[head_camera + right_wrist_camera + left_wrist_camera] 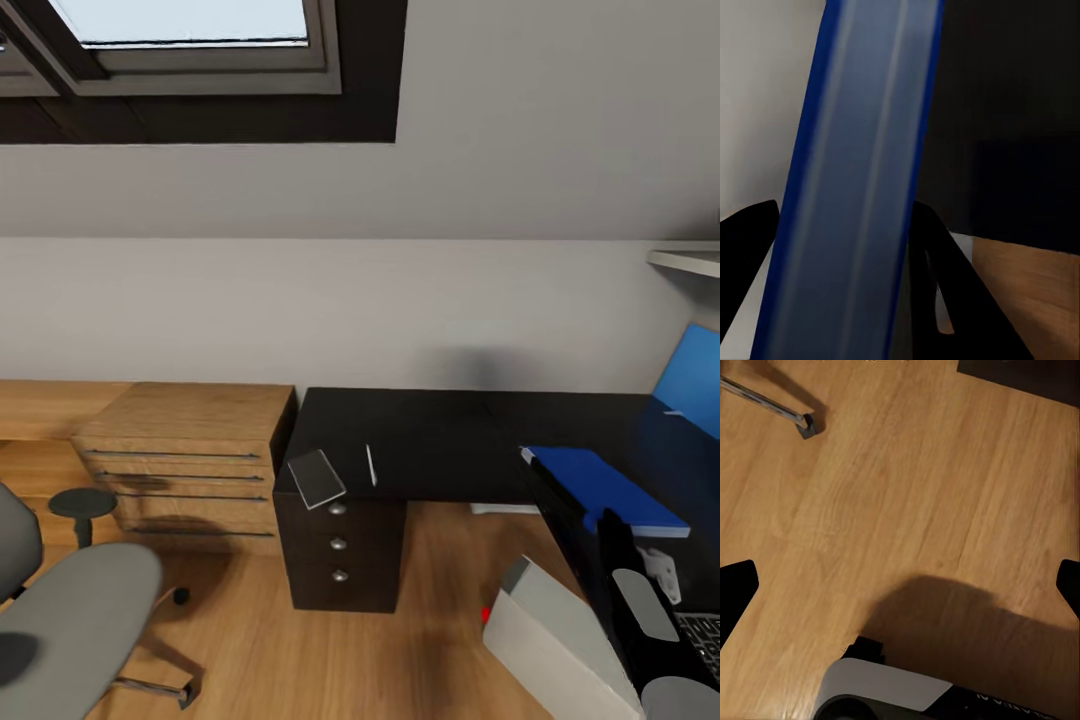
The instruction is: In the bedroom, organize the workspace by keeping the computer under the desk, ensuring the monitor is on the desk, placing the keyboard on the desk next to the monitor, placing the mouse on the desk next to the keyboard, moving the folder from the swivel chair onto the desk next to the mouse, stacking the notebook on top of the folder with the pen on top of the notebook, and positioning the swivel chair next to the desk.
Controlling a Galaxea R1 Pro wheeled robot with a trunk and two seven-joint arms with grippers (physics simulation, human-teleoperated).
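My right gripper [606, 522] [840, 219] is shut on the near edge of a blue flat item [600, 486] [855, 180], folder or notebook, I cannot tell which; it hangs over the black desk [440, 440]. The white pen [371, 465] lies on the desk's left part beside a small grey flat item [316, 478], possibly the notebook. The grey computer [555, 640] stands on the floor near the desk. A corner of the keyboard [703, 633] peeks out behind my right arm. The swivel chair [75, 625] is at lower left. My left gripper [900, 585] is open over bare floor. The monitor is at the desk's far right.
A low light-wood cabinet [190, 455] stands left of the desk's black drawer unit [340, 550]. The monitor's blue screen rises at the desk's far right. A chair base leg [765, 401] lies on the wood floor [440, 600].
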